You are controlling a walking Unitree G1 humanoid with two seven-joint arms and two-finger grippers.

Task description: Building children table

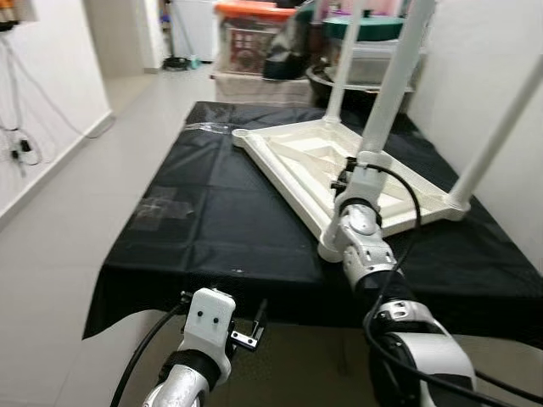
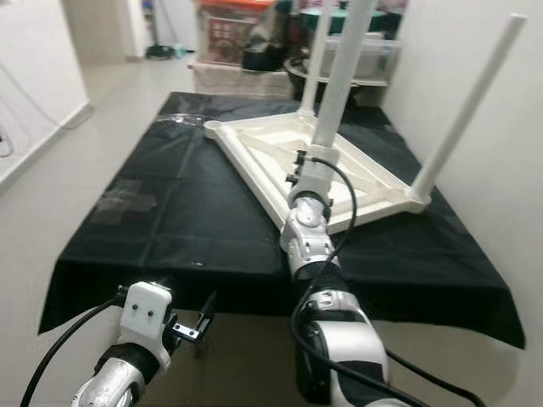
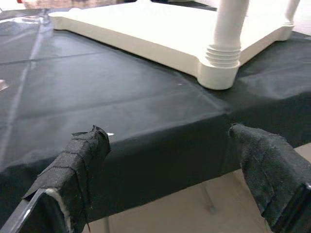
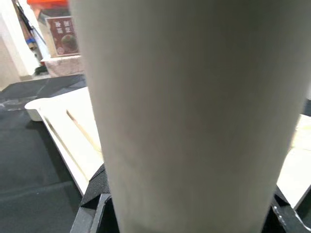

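My right gripper (image 1: pixel 361 165) pinching the near white table leg (image 1: pixel 394 80), upturned tabletop (image 1: pixel 314 165) lying on the black cloth (image 1: pixel 212 220), my left gripper (image 3: pixel 170 170) spread apart, hovering at the cloth's front edge

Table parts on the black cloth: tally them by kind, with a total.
White tabletop, lying upside down: 1
White legs standing in its corner sockets: 3 (near, right, far)
Total: 4 parts. The right gripper grips the near leg.
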